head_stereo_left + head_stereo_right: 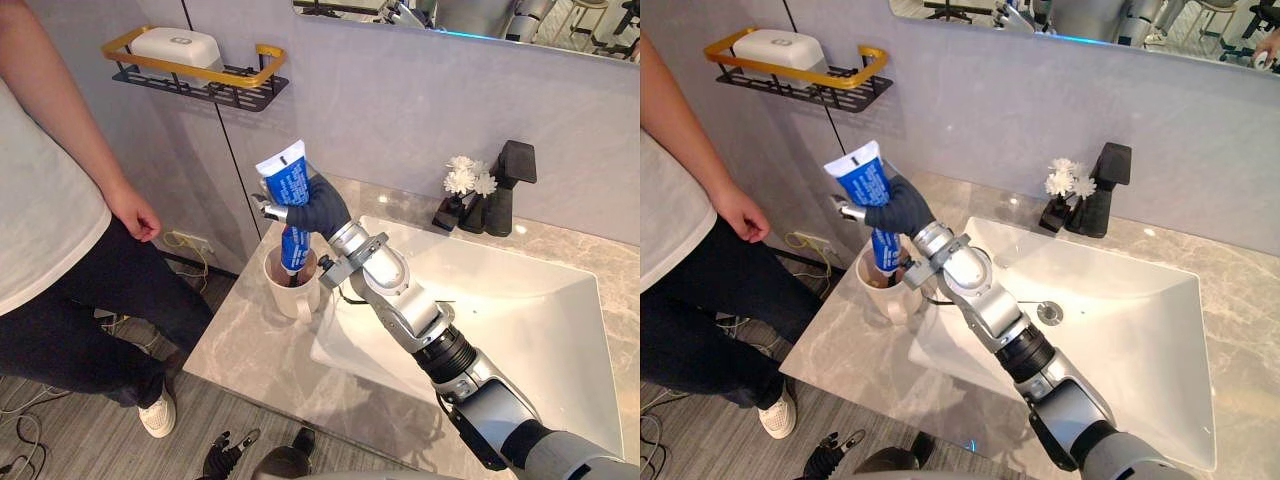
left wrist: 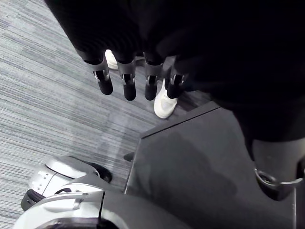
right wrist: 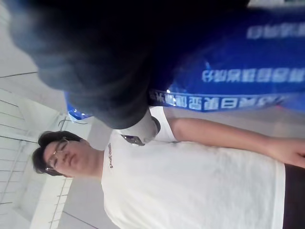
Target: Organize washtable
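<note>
Left hand (image 2: 128, 86): low by floor, near left; fingers straight, slack, holding nothing. Right hand (image 1: 322, 208): fingers wrapped round blue toothpaste tube (image 1: 290, 185); tube upright, lower end inside cream cup (image 1: 290, 290). Cup on marble counter (image 1: 245, 350), left of white basin (image 1: 520, 300). Far: black faucet (image 1: 508, 185), white flowers (image 1: 468, 178). Person (image 1: 45, 210) at left.

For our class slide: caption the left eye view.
Right hand holds blue toothpaste tube, its lower end in cream mug beside the sink.
</note>
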Available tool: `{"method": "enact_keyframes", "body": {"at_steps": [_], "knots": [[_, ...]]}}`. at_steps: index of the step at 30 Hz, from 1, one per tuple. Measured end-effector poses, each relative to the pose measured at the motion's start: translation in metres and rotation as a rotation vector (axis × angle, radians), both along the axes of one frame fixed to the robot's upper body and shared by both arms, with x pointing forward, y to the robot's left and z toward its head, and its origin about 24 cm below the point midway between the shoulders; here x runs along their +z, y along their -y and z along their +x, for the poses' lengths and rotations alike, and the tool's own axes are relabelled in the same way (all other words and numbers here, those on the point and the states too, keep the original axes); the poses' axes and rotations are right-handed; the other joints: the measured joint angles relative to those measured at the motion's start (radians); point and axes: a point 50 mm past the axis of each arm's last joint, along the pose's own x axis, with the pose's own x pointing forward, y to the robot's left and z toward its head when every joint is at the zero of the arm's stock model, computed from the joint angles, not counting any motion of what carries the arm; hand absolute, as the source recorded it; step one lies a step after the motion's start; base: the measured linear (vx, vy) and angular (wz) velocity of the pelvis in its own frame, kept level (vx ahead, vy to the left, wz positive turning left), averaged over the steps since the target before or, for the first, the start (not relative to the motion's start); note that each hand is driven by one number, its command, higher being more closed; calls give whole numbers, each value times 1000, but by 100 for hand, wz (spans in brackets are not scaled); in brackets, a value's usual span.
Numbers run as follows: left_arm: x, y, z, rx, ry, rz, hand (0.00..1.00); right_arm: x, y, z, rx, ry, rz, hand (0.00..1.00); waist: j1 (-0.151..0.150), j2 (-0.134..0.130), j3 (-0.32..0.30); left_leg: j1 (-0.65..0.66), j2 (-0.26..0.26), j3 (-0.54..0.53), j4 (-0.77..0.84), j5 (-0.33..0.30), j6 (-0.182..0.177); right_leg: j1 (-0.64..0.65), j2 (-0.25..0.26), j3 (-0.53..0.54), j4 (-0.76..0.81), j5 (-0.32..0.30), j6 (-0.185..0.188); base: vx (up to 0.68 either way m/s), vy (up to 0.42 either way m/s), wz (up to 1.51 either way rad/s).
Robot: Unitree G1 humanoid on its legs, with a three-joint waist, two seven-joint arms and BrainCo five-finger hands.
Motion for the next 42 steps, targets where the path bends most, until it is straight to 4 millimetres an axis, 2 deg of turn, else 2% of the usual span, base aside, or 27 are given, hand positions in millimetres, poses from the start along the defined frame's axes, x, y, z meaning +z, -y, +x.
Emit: {"method": "enact_keyframes", "body": {"at_steps": [10, 20, 26, 27, 42], "knots": [[0, 0, -1, 1, -3, -2, 0, -9, 0, 4, -2, -23, -38, 100, 0, 0, 0, -1, -1, -2, 1, 0, 0, 0, 2, -2, 1, 0, 0, 0, 0, 0], [-1, 0, -2, 1, -8, -3, 0, -32, 0, 7, -18, -98, -101, 100, 1, 0, 0, -1, -1, -3, 2, 0, 0, 0, 2, -3, 2, 0, 0, 0, 0, 0], [-1, 0, -2, 1, -9, -4, 0, -33, -1, 6, -24, -88, -121, 100, 1, 0, 0, -1, -2, -3, 2, 0, 0, 0, 1, -3, 2, 0, 0, 0, 0, 0], [-1, 0, -2, 1, -8, -4, 0, -33, -1, 6, -25, -87, -122, 0, 1, 0, 0, -1, -2, -3, 2, 0, 0, 0, 1, -3, 2, 0, 0, 0, 0, 0], [-2, 0, -4, 2, -17, -4, 0, -38, -1, 5, -30, -101, -124, 0, 0, 1, 0, -1, -2, -4, 5, 0, 0, 1, 1, -3, 4, 0, 0, 0, 0, 0]]}}
